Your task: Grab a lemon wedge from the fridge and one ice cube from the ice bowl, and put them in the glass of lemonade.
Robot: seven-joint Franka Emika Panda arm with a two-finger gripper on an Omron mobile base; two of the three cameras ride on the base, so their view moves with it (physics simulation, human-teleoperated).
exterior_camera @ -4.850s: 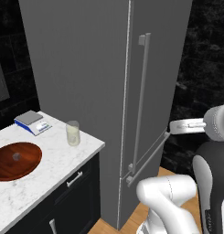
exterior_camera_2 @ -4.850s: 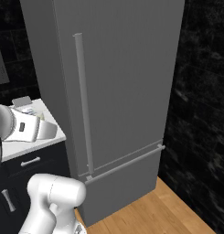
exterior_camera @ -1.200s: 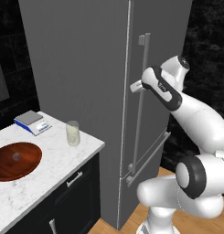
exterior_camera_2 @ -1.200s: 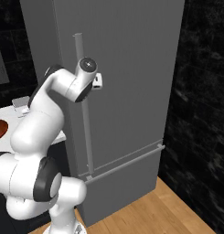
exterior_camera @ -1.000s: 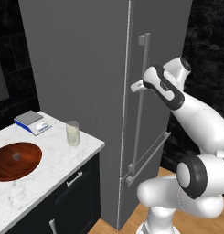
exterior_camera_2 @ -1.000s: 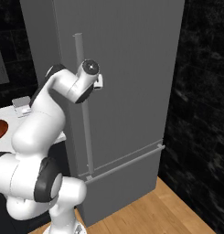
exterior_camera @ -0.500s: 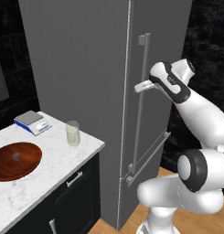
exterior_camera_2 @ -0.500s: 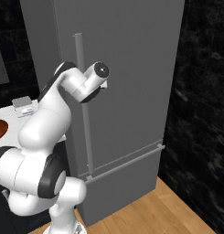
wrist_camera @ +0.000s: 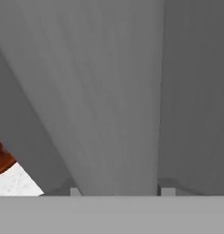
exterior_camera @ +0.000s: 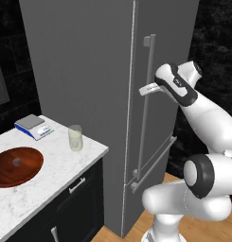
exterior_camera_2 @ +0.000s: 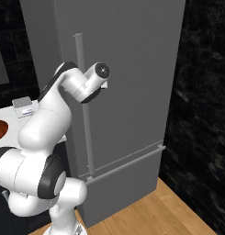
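1. Right now the tool (exterior_camera: 145,90) sits at the fridge (exterior_camera: 89,71) handle (exterior_camera: 147,104), centre-right of the left base view; its grip cannot be told.
2. Lower left, the glass of lemonade (exterior_camera: 75,137) stands on the desk (exterior_camera: 51,175) beside the ice bowl (exterior_camera: 15,166).

Both base cameras face the fridge (exterior_camera: 89,71); hand camera seemingly pressed against it.

The white Franka arm with dark joints is rising from its base, bending at the elbow and reaching forward at about chest height. Its wrist is turning the two-finger gripper (exterior_camera: 147,90) sideways, fingers pointing level. The jaws are standing partly apart, with a long vertical grey bar between them.
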